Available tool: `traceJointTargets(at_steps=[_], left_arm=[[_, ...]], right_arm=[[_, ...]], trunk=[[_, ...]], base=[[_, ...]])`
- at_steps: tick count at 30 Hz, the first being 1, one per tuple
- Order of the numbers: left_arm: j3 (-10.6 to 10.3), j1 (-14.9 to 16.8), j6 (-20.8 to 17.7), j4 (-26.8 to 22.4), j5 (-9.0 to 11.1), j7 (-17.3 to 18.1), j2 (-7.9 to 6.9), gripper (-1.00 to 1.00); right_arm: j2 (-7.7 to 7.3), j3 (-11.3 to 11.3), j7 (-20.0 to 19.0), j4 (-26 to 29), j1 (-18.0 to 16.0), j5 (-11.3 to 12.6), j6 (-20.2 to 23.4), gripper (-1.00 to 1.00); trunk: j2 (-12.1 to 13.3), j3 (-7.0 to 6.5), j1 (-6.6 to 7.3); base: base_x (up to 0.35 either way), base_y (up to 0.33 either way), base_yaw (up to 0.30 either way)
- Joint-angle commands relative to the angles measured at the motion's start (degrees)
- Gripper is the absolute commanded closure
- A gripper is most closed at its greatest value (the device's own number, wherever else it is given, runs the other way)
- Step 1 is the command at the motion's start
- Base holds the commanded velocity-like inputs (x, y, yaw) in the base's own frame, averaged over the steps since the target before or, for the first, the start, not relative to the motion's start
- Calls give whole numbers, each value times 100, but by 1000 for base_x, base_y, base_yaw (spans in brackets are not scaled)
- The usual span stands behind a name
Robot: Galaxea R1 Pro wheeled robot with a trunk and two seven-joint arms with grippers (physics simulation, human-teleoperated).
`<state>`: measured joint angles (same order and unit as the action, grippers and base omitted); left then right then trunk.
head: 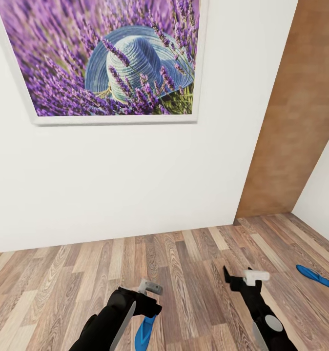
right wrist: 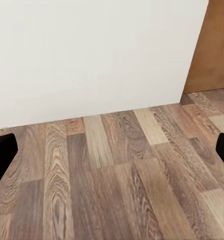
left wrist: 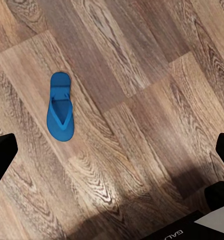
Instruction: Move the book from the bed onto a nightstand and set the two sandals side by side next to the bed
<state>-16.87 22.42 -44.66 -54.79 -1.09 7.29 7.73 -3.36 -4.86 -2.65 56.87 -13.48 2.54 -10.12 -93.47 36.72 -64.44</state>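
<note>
One bright blue sandal (left wrist: 60, 106) lies flat on the wood-plank floor, directly below my left gripper (head: 147, 303); in the head view the same sandal (head: 145, 332) peeks out from under that arm. The left fingers (left wrist: 2, 157) stand wide apart with nothing between them, well above the floor. The second sandal (head: 315, 276) lies on the floor off to the right, beyond my right gripper (head: 240, 279). That gripper is open and empty, pointing towards the white wall. The book, the bed and the nightstands are out of view.
A white wall (head: 135, 170) with a framed lavender-and-hat picture (head: 106, 58) stands close ahead. A brown wooden door (head: 296, 122) is at the right. Wood floor (head: 194, 263) stretches between me and the wall.
</note>
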Motion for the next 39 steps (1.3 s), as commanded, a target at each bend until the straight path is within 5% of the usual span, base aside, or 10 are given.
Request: traceJointTargets(at_steps=[1,6,17,35,39], left_arm=[[0,2,-25,-6,-14,19,0,-100],[-7,0,-1,-6,-10,19,7,-100],[-4,0,53,-6,-5,19,9,-100],[-9,4,49,-6,-5,19,18,-100],[-9,0,46,-6,-5,19,18,-100]], right_arm=[[1,-18,-31,3,-3,27,-15,-100],[0,-50,-60,23,-5,26,-32,-100],[-1,-48,-30,20,-3,5,-967,-100],[4,-50,-25,-27,1,10,-1027,-100],[2,-50,-25,-27,1,10,-1027,-100]], trunk=[[-3,5,0],[-3,5,0],[-3,5,0],[-3,5,0],[-163,77,-87]], base=[[0,0,0],[0,0,0],[0,0,0],[0,0,0],[0,0,0]])
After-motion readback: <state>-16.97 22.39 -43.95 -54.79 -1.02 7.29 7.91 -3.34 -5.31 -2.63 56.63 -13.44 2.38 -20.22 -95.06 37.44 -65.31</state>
